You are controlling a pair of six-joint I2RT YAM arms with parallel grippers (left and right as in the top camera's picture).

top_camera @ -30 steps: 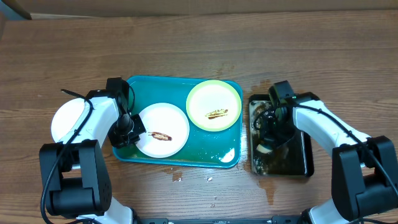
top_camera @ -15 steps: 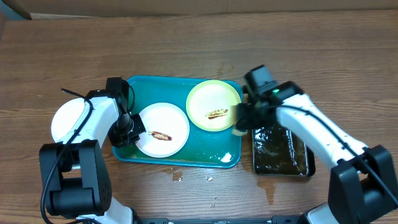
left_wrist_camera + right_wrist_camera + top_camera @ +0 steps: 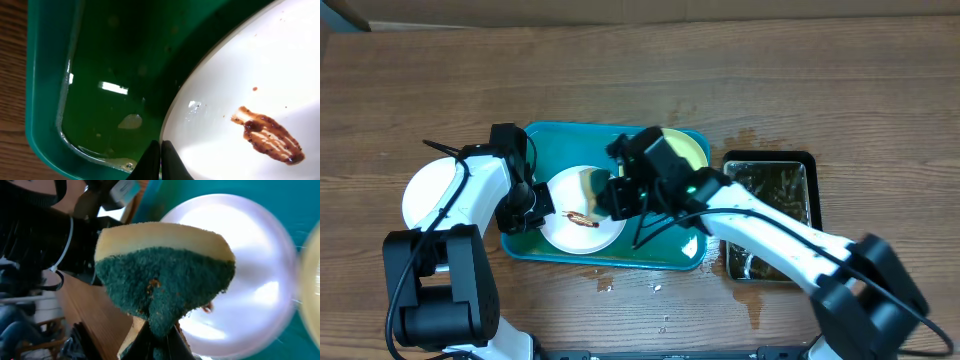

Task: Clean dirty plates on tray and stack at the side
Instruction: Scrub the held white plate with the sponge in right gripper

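The teal tray (image 3: pixel 570 140) holds a white plate (image 3: pixel 570 195) with a brown smear (image 3: pixel 582 220) and a lime-green plate (image 3: pixel 688 150), partly hidden by my right arm. Another white plate (image 3: pixel 425 195) lies on the table left of the tray. My left gripper (image 3: pixel 527 212) is shut on the smeared plate's left rim; the left wrist view shows its fingers (image 3: pixel 160 152) pinched at the rim of this plate (image 3: pixel 240 75), beside the tray's wall (image 3: pixel 42 100). My right gripper (image 3: pixel 612 195) is shut on a yellow-and-green sponge (image 3: pixel 165 280) just above that plate (image 3: pixel 255 280).
A black pan (image 3: pixel 770 160) of dark liquid stands right of the tray. Water pools in the tray's front right corner (image 3: pixel 678 255). Drops lie on the wood (image 3: pixel 605 285) in front of the tray.
My right arm has swung left from the black pan, past the green plate, carrying the sponge over the smeared white plate. My left arm has not moved.
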